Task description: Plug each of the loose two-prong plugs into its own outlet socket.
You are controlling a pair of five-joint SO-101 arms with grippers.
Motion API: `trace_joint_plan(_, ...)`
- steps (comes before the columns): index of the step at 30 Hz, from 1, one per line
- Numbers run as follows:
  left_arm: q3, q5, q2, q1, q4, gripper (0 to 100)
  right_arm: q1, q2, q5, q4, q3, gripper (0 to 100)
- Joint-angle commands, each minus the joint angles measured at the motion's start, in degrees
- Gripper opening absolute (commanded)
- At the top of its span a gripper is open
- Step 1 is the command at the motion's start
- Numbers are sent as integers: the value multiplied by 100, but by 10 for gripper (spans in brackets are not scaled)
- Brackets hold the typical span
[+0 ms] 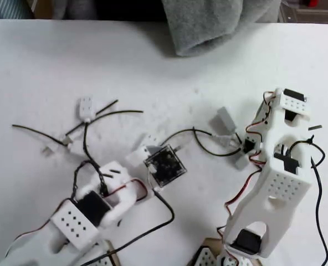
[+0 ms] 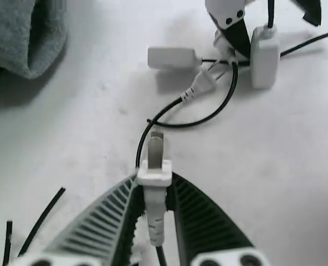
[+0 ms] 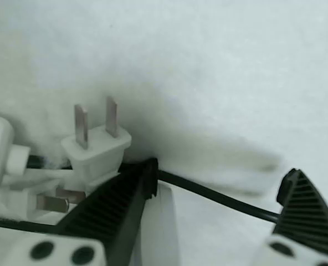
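Left wrist view is showing the left gripper [image 2: 153, 180] with its fingers closed down tight on a white two-prong plug [image 2: 153, 176], which is sitting pinched between the ribbed pads at their tips. The plug's long axis is running in line with the fingers, and its metal blades are pointing straight out beyond the fingertips, toward two white socket blocks [image 2: 172, 57] [image 2: 264, 55] that are lying well apart from it on the table [image 2: 70, 127]. A black cord [image 2: 208, 113] is curving across the table between the held plug and those blocks, and a grey cloth [image 2: 20, 33] is lying off to one side. In the right wrist view, the right gripper [image 3: 222, 172] is hanging low over the table with its fingers spread wide, gripping nothing, while another black cord [image 3: 219, 198] is passing through the gap between them. Just beside one finger, a second plug [image 3: 97, 149] is standing tilted with both blades pointing away from the table surface. A third plug [image 3: 25, 202] is lying next to it, with its blades aiming crosswise toward that same finger.
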Motion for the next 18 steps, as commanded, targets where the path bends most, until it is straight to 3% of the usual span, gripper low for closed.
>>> trace_joint_plan(1,-44,18,-110,400,-589,23,-66,48,9,-92,-18,345)
trace_joint_plan(5,-44,18,-119,778,-1099,23,-66,48,9,-171,9,344)
trace_joint_plan(18,97,62,-453,822,-2365,22,-75,40,-229,-207,9,344)
